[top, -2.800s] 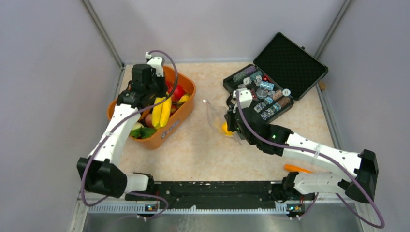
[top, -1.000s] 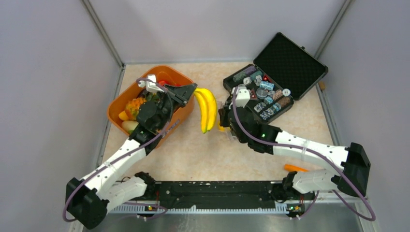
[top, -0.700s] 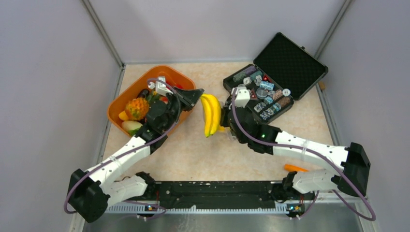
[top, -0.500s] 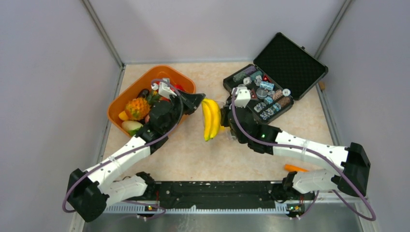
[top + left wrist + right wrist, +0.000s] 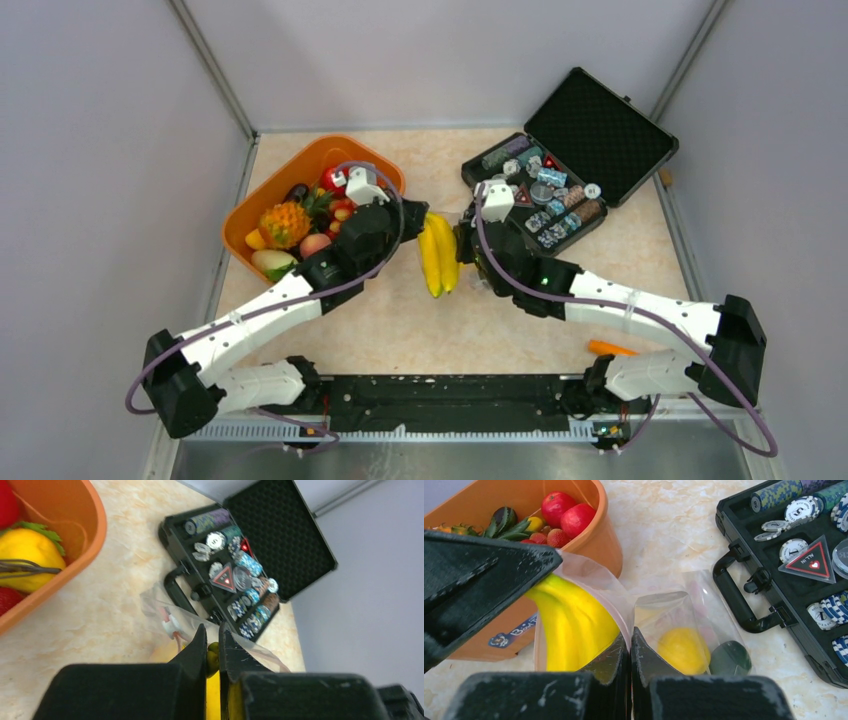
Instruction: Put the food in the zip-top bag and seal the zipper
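Note:
My left gripper (image 5: pixel 420 222) (image 5: pixel 212 628) is shut on the green stem of the yellow bananas (image 5: pixel 438 262) (image 5: pixel 574 625). They hang with their lower ends inside the open mouth of the zip-top bag (image 5: pixel 664 612) (image 5: pixel 160 600). Just right of them my right gripper (image 5: pixel 466 243) (image 5: pixel 629 632) is shut on the bag's mouth edge, along the faint pink zipper (image 5: pixel 624 622). A round yellow piece (image 5: pixel 684 650) and a dark green piece (image 5: pixel 730 658) lie inside the bag. More food (image 5: pixel 300 225) fills the orange basket (image 5: pixel 355 158), among it red apples (image 5: pixel 566 510).
An open black case (image 5: pixel 570 160) (image 5: pixel 240 580) of chips and tokens stands at the back right, its handle (image 5: pixel 736 600) close beside the bag. A small orange piece (image 5: pixel 612 348) lies near the right arm's base. Grey walls close off both sides.
My left gripper has carried the bananas from above the basket rightward to the bag's mouth. The right gripper has kept its hold on the bag almost in place.

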